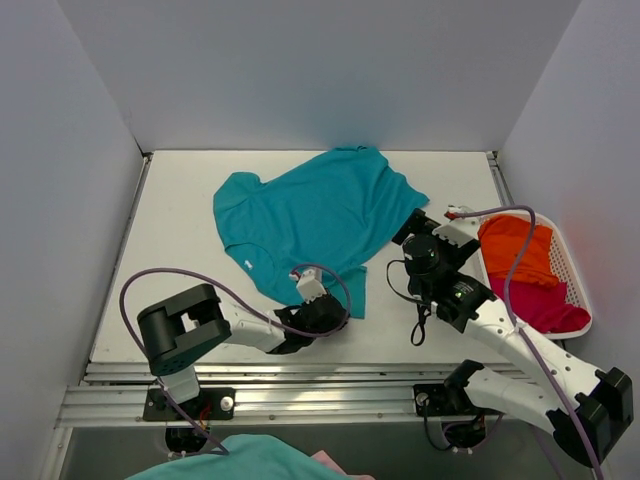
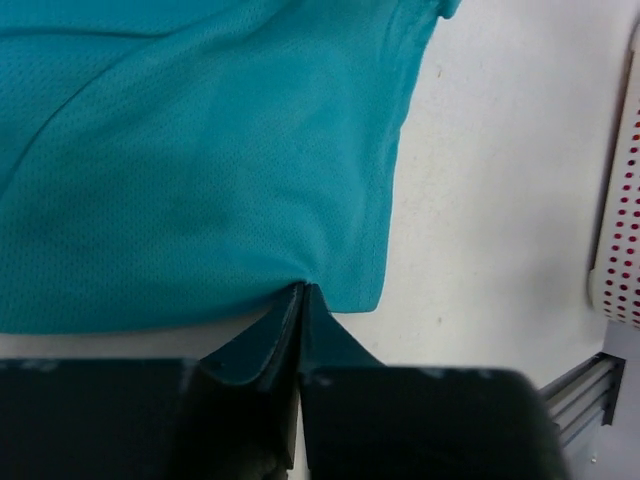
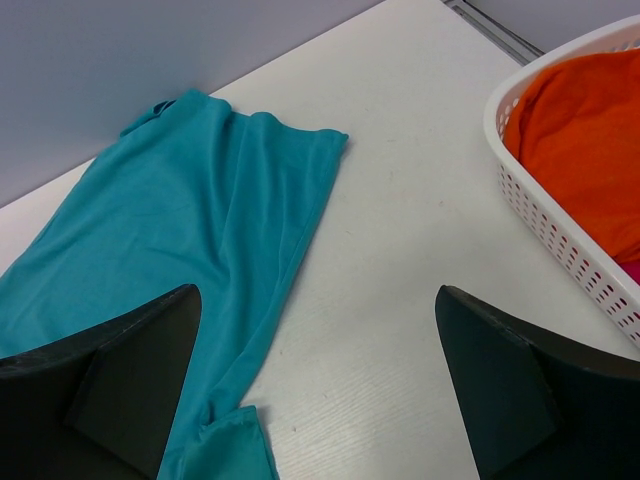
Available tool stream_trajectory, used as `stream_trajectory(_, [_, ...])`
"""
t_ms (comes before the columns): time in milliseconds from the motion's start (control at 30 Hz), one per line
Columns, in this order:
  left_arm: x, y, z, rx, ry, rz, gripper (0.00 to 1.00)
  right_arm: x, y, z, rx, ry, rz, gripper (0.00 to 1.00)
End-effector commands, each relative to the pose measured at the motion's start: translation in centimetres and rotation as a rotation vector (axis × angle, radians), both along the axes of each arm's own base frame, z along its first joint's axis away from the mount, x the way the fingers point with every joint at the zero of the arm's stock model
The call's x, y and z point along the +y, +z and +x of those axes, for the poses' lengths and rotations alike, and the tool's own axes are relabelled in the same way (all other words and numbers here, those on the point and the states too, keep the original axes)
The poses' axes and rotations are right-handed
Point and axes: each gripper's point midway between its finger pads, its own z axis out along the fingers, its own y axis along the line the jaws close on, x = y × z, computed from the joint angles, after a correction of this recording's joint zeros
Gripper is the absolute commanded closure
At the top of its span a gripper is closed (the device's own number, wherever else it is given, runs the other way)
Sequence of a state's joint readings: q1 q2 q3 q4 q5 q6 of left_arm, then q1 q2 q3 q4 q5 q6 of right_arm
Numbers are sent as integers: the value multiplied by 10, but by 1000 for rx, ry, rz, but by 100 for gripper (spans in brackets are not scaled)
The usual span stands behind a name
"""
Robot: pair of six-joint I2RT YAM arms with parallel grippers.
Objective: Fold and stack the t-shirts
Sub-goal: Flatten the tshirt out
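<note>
The teal t-shirt [image 1: 310, 215] lies spread on the bench [image 1: 170, 250]. The left end effector [image 2: 300, 292] is clamped on its near hem, probably to start a fold. The right end effector [image 3: 315, 300] hovers agape and empty beside the shirt's edge. The orange t-shirt [image 1: 515, 250] sits in the basket [image 1: 572, 262].

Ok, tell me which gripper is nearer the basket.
Right. The right gripper hangs open just beside the basket; the left gripper sits farther off, clamped on the teal t-shirt.
</note>
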State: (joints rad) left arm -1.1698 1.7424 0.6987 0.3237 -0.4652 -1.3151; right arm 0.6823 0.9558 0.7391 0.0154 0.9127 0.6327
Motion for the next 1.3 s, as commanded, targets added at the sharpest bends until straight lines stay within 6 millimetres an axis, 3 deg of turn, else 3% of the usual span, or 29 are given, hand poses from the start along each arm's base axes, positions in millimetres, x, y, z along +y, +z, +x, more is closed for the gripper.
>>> stream_trajectory(0, [45,-61,-6,102,-24,202,97,-5,6,0,-20,-42,0,0])
stream_trajectory(167, [68,-69,11,105,29,206,98,-4,4,1,-13,-42,-6,0])
stream_trajectory(233, [94,-60,14,77,94,249,98,-3,3,2,-9,-40,-10,0])
stream_trajectory(267, [104,-53,16,64,127,269,98,-2,2,2,-7,-38,-12,0])
stream_trajectory(300, [109,-30,19,28,158,249,98,-2,2,3,-7,-38,-10,0])
stream_trajectory(333, [134,-27,17,6,206,338,98,-1,0,3,-3,-37,-13,0])
stream_trajectory(367, [145,-19,15,-4,235,361,98,0,-1,4,0,-32,-15,0])
stream_trajectory(400, [150,6,17,-43,261,324,98,2,-1,5,-2,-28,-11,0])
stream_trajectory(433, [171,10,14,-56,288,388,98,4,-3,6,3,-22,-13,0])
stream_trajectory(500, [185,38,13,-98,330,343,98,7,-5,8,8,-9,-12,0])
stream_trajectory(533, [200,41,12,-107,354,378,98,9,-7,9,14,-4,-16,0])
stream_trajectory(567, [208,52,10,-126,374,347,98,10,-8,10,16,-1,-16,0])
stream_trajectory(633, [221,54,5,-129,386,358,97,13,-11,12,25,10,-17,0])
stream_trajectory(667, [227,54,4,-134,401,342,74,14,-11,12,26,12,-18,0])
stream_trajectory(733, [231,51,0,-125,395,340,37,17,-12,14,30,20,-17,0])
stream_trajectory(800, [230,46,-5,-102,378,339,9,19,-14,15,35,26,-19,0])
stream_trajectory(833, [230,43,-7,-87,369,347,5,20,-15,15,39,30,-19,0])
stream_trajectory(1033, [216,21,-29,20,293,331,3,22,-16,16,41,36,-19,0])
stream_trajectory(1267, [184,15,-44,49,208,222,8,19,-16,14,41,29,-22,0])
